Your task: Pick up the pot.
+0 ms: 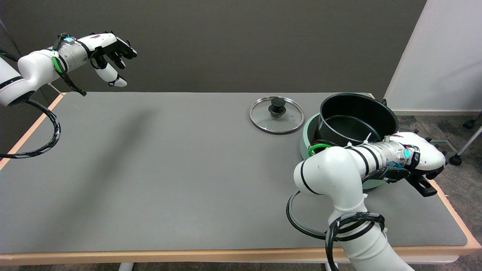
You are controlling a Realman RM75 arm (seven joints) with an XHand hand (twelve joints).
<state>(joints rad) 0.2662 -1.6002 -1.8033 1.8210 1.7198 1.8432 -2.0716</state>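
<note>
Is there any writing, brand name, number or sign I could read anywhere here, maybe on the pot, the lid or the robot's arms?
None can be read.
Pot: no label or brand shows on its dark inside or black outside.
Glass lid: plain, with no lettering on the glass or knob.
Right hand: a small glowing teal light at the wrist, but no words or numbers.
Table: a plain grey mat, with no markings.

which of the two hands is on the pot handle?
The right hand, at lower right, grips the pot's black handle. The left hand hangs in the air at upper left, touching nothing.
</note>
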